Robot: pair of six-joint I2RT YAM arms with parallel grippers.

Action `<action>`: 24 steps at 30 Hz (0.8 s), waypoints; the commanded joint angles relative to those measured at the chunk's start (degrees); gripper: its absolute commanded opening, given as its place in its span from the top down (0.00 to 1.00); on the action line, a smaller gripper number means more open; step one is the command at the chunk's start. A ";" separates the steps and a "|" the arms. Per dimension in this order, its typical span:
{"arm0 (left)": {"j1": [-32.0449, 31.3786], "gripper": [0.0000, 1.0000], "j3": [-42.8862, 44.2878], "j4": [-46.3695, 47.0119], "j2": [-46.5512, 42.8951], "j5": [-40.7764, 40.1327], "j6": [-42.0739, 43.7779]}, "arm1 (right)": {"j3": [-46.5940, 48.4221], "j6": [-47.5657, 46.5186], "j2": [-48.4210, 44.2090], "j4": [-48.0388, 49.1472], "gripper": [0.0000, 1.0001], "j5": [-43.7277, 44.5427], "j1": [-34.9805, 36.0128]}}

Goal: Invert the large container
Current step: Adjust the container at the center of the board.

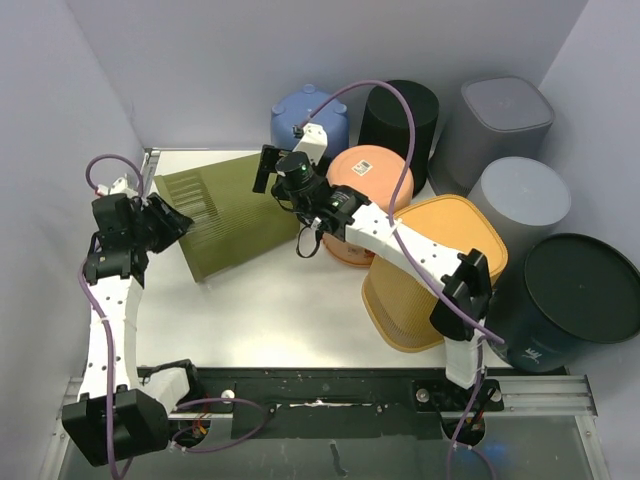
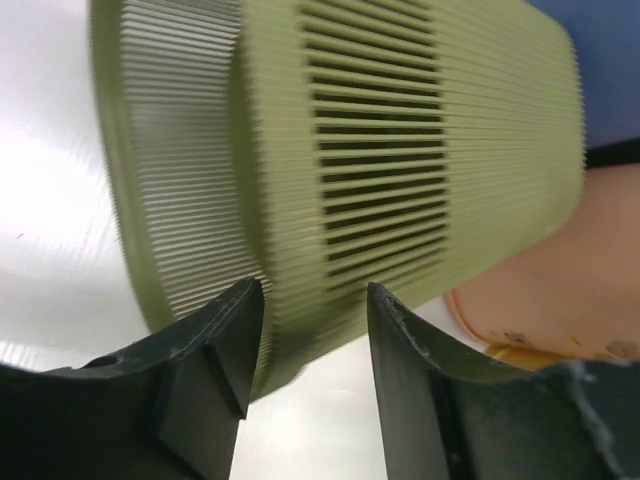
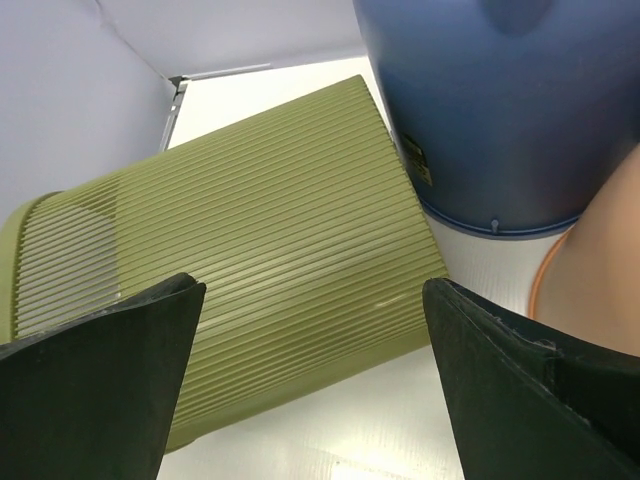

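From above, the green container [image 1: 225, 215] lay on its side on the white surface [image 1: 290, 310], toward the back left. Its ribbed length ran at a slant, and its slotted end faced the left wall. The left gripper [image 1: 170, 222] was at that left end, right against the rim. The right gripper [image 1: 268, 168] hung over the container's far right corner, with its arm stretched across from the near right. Behind and to the right stood a blue bin [image 1: 310, 112], a black bin [image 1: 400, 115], two grey bins [image 1: 505, 110] and an orange tub [image 1: 370, 170]. A yellow basket [image 1: 440, 260] and a big dark drum [image 1: 575, 295] were there too.

The left wrist view was blurred. The green container filled most of it, slots and ribs showing, and its lower edge dipped down between the two dark fingers. The jaws stood a narrow way apart. A sliver of white surface showed between the container and one finger, so it did not look clamped.

In the right wrist view the jaws were spread wide, one finger at each lower corner. The container's ribbed side lay below and between them, and nothing was held. The blue bin stood just beside the container's far end, and a bit of the orange tub showed at the right edge.
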 commanded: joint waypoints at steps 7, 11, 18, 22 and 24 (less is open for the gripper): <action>1.48 0.72 2.94 14.51 -0.29 12.05 -5.12 | -0.89 -6.16 -11.09 4.29 0.02 2.00 1.01; 2.16 0.45 2.42 17.64 1.56 12.65 -7.16 | -2.04 -8.52 -14.76 5.67 0.02 3.04 1.89; 2.84 0.86 1.72 21.55 2.05 17.61 -11.28 | -3.04 -11.79 -18.81 6.23 0.02 2.27 2.39; 1.34 1.00 2.86 15.29 -1.51 16.78 -10.19 | -2.55 -14.33 -20.78 4.74 0.02 -0.34 2.40; -0.15 1.00 3.10 10.92 -3.14 14.60 -9.09 | -3.40 -15.48 -22.32 4.27 0.02 -2.40 2.38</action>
